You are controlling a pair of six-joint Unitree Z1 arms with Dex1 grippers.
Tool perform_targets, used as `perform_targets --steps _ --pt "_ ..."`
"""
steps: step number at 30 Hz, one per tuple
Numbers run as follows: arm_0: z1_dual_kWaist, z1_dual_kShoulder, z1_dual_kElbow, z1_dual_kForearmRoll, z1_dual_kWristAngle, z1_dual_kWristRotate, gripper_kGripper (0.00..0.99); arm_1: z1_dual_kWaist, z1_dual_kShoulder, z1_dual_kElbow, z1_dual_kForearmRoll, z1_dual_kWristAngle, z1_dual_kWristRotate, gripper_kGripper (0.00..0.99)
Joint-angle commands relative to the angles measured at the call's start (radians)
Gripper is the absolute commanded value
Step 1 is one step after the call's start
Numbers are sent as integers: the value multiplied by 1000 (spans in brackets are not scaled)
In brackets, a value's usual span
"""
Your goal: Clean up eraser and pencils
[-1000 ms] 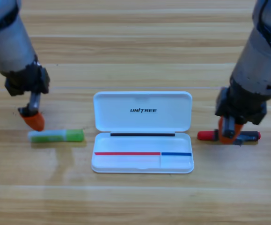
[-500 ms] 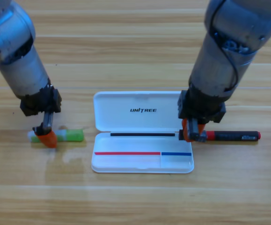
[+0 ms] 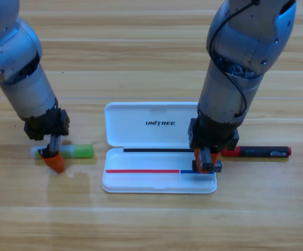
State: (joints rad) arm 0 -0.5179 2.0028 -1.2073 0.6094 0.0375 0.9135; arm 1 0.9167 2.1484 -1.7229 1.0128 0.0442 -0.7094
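- The right gripper [image 3: 205, 165] has moved since half a sec ago. It was by the case's right edge, at the red pencil's tip. Now it's lower and a bit more to the left, over the small right part of the white case [image 3: 159, 146].
- It looks like it holds a small dark thing between its orange jaws. That may be the eraser [image 3: 210, 166], but I can't tell for sure. I can't tell if the jaws are wide or narrow either.
- The red pencil [image 3: 256, 152] lies flat on the table [image 3: 151, 219], just to the right of the case. It hasn't moved. Its red end points at the case and sits just beside the right gripper, up and to the right of it. Its black end points away.
- The left gripper [image 3: 54, 159] has hardly moved. It's a tiny bit lower than before. It's down at the left part of the green pencil [image 3: 64, 151].
- The green pencil lies flat, left of the case, near it but not touching. Same spot as before. The orange jaw tip sits just below the pencil, and the black part crosses over it.
- I can't tell if the left gripper's jaws are wide, narrow or holding the pencil.
- The case is open, lid back, in the mid of the table.
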Motion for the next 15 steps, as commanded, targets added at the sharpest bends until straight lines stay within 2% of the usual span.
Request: perform_targets --steps 1,4,9,12,14,15 --pt "16 50 23 -11 -14 -4 818 34 84 -10 -2 6 -18 0" --pt "16 50 25 -11 -19 -1 742 34 94 -14 -5 6 -25 0" --pt "16 51 21 -5 -22 31 500 34 108 -20 -11 11 -27 0" --pt "16 50 14 -5 -27 45 230 34 113 -21 -11 11 -27 0" --pt "16 47 11 -5 -30 45 12 34 113 -23 -11 11 -27 0" --pt "16 44 11 -5 -33 45 0 34 111 -23 -11 11 -27 0"
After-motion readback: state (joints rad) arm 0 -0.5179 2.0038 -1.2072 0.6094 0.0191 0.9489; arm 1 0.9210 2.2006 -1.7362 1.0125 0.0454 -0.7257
